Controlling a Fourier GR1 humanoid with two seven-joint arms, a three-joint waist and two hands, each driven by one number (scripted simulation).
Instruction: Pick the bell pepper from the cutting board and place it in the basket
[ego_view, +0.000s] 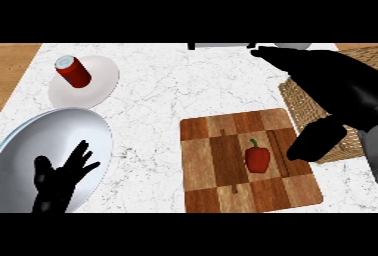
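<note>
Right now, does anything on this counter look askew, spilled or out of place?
No: a red can stands upright on the small white plate at the far left. Nothing is spilled. The pepper sits on the cutting board, and the basket is upright beside it.

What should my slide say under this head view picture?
Red bell pepper waits on the cutting board beside the basket.

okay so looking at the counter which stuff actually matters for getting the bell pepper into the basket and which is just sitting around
Needed: bell pepper, cutting board it lies on, wicker basket at the right, right hand above them.

Lying about: red can on the small plate, large plate, left hand resting open over it.
</note>
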